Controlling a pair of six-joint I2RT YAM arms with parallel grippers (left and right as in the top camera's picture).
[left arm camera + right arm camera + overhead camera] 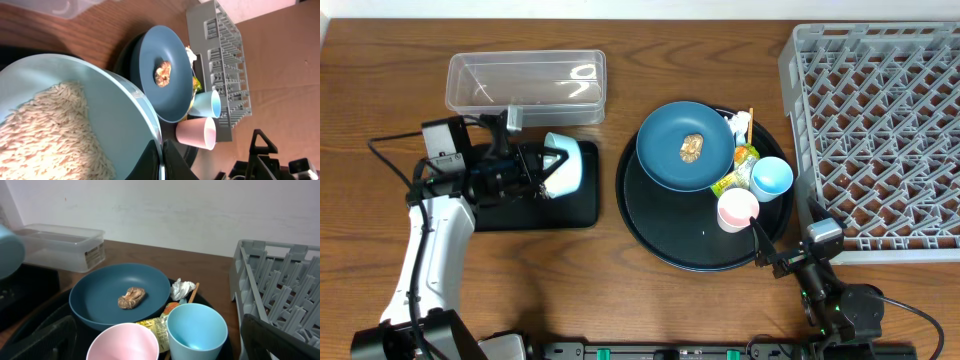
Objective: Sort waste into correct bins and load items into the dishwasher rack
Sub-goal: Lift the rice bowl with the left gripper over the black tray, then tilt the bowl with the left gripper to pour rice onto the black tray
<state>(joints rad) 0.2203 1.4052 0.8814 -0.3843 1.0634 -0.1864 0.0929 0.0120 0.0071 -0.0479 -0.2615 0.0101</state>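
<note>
Left gripper pinching bowl rim, tilted over black tray to dump rice; right gripper agape, empty, lower right

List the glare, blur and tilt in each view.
Overhead: even light and sharp, with white glare streaks on the clear tub. Left wrist: the picture is turned sideways; the bowl and its rice sit so near that they go soft, while the blue plate beyond is crisper. Right wrist: flat light; the pink cup at the bottom edge is slightly soft.
</note>
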